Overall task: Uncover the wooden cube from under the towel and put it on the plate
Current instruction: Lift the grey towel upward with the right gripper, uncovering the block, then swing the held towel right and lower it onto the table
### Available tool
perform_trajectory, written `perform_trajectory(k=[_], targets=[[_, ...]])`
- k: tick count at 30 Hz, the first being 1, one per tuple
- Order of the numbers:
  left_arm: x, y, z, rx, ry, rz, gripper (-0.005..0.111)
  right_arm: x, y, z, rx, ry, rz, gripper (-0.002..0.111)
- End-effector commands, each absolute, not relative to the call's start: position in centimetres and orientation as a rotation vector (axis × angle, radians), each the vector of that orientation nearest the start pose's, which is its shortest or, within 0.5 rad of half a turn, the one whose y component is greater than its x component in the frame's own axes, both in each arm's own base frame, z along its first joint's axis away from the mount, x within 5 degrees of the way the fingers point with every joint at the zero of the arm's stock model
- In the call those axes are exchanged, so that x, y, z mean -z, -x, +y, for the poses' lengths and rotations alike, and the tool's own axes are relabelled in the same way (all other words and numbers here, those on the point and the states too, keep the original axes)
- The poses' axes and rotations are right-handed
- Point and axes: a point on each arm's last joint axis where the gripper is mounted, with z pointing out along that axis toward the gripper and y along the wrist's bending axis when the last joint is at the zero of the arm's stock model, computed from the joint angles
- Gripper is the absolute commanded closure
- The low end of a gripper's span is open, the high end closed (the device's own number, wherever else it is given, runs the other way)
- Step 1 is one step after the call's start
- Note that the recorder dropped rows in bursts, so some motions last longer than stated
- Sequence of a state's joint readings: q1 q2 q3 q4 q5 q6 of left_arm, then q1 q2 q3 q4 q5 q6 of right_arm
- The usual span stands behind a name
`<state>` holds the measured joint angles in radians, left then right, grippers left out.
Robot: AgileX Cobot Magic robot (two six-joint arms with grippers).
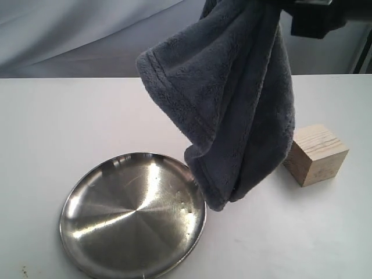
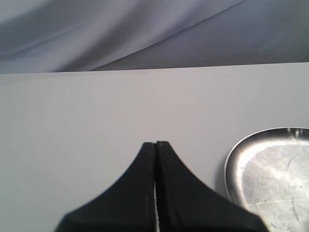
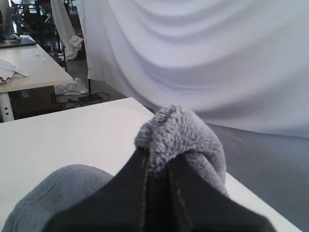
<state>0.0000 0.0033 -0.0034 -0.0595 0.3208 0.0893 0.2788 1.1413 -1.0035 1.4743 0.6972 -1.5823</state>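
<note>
The blue-grey plush towel [image 1: 232, 99] hangs in the air from the top of the exterior view, its lower end just above the table beside the plate. My right gripper [image 3: 159, 157] is shut on a fold of the towel [image 3: 181, 133]. The pale wooden cube [image 1: 317, 154] stands uncovered on the white table, to the right of the hanging towel. The round steel plate [image 1: 132, 216] lies at the front left with nothing on it. My left gripper [image 2: 155, 143] is shut and holds nothing, well above the table and short of the plate.
The white table [image 1: 58, 133] ends at a far edge against a grey draped backdrop [image 1: 75, 35]. Part of the right arm [image 1: 325, 14] shows dark at the top right. Other tables and clutter [image 3: 29, 63] stand beyond in the right wrist view.
</note>
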Motion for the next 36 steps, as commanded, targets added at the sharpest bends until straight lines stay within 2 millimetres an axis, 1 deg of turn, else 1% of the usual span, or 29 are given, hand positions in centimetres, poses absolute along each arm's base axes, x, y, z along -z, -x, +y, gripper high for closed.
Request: perform_trajectory(k=[1, 6, 11, 14, 19, 23, 29, 36], targets=[[-18.5, -5.4, -0.2, -0.001, -0.035, 1.792, 0.107, -41.0, -19.7, 11.8, -0.687, 0.839, 1.428, 0.108], [-18.5, -5.4, -0.2, -0.001, -0.035, 1.792, 0.107, -42.3, -18.0, 11.3, -0.673, 0.844, 1.368, 0.108], [-18.5, -5.4, -0.2, -0.001, -0.035, 1.792, 0.107, -43.6, -15.9, 10.6, -0.615, 0.857, 1.302, 0.108], [-18.5, -5.4, -0.2, -0.001, -0.035, 1.792, 0.107, -43.9, -14.8, 10.2, -0.575, 0.880, 1.303, 0.108], [-18.5, -5.4, -0.2, -0.001, -0.035, 1.792, 0.107, -43.7, -13.5, 9.5, -0.479, 0.925, 1.357, 0.108], [-18.5, -5.4, -0.2, -0.001, -0.035, 1.792, 0.107, -43.3, -13.0, 8.9, -0.404, 0.943, 1.420, 0.108], [-18.5, -5.4, -0.2, -0.001, -0.035, 1.792, 0.107, -42.9, -13.3, 8.1, -0.308, 0.901, 1.491, 0.108], [-18.5, -5.4, -0.2, -0.001, -0.035, 1.792, 0.107, -42.6, -13.6, 7.8, -0.275, 0.893, 1.532, 0.108]])
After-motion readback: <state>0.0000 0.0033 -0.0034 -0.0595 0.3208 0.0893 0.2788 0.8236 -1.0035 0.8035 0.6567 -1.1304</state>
